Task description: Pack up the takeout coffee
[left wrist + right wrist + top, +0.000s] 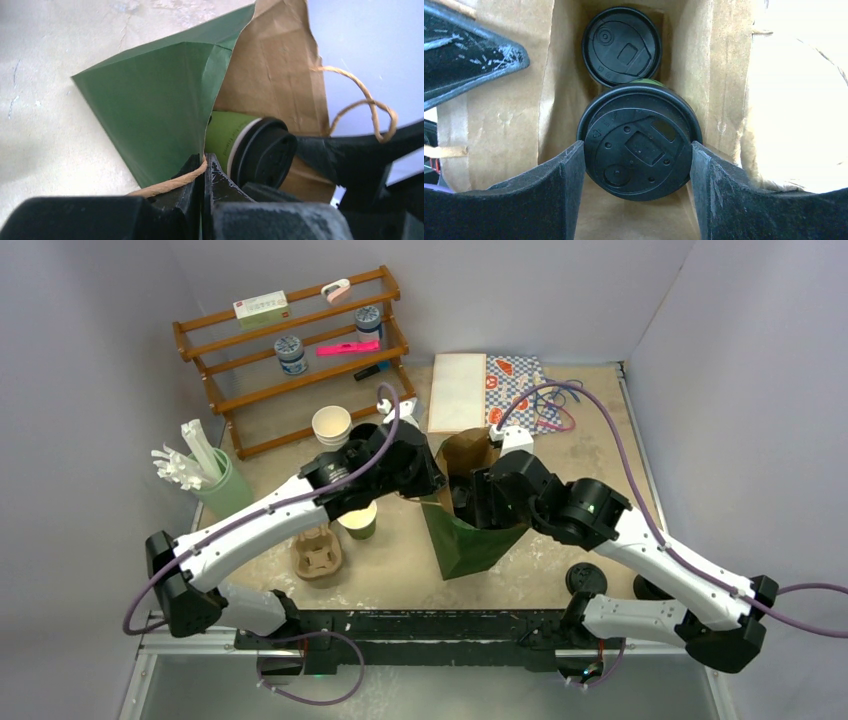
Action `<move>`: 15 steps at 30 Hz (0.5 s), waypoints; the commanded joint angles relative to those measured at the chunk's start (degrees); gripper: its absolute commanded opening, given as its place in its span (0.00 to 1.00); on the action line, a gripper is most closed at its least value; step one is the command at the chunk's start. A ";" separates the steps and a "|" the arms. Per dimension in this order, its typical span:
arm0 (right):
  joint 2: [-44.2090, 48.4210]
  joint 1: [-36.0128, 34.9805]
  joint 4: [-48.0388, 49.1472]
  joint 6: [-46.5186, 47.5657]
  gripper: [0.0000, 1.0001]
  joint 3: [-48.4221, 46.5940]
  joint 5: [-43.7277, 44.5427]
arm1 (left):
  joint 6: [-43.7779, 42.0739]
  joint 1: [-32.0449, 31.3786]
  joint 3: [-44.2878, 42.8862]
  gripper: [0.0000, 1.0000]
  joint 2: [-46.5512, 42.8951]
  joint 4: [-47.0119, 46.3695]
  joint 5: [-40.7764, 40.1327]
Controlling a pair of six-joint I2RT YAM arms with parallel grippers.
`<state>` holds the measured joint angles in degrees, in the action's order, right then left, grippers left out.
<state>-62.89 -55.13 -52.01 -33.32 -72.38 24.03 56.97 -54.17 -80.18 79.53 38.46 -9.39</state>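
A beige tabletop [400,585] enclosed by pale grey walls was seen, with a dark green paper bag [478,545], brown inside, stood mouth-up near its middle. At the bag's left side, its twine handle [167,185] was pinched between the fully closed fingers of the left gripper [205,172]. This was judged to be done to hold the mouth wide and the bag steady.

The takeout coffee [639,150], a small olive-green paper cup with a round black plastic sip lid, was located inside the bag, below its rim. It was clasped by the right gripper [638,155], reached in from the right, with the jaws set wide and pressed against the lid's edge on both sides.

The cup's long axis was aligned with the bag's depth, the lid turned up toward the mouth and the base down. A second round black lid [621,45] was seen deeper in the bag, just beside it. Whether the cup's base was rested on the bag's floor could not be told.
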 commanded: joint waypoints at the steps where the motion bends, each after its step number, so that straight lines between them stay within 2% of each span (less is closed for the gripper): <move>1: 2.63 -0.22 8.12 5.83 0.00 2.96 0.75 | -7.24 -1.01 3.93 0.00 -6.30 -13.94 -2.17; 9: 2.14 -0.22 12.88 11.62 0.00 0.27 1.30 | -13.82 -1.04 4.00 0.00 -7.51 -21.99 -4.25; 15: 5.51 -0.16 13.99 11.98 0.00 5.13 1.27 | -16.07 -1.02 11.71 0.00 -9.67 -30.09 -4.54</move>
<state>-60.40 -55.13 -40.25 -23.20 -69.65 24.29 44.34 -55.07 -73.06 72.86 18.13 -12.99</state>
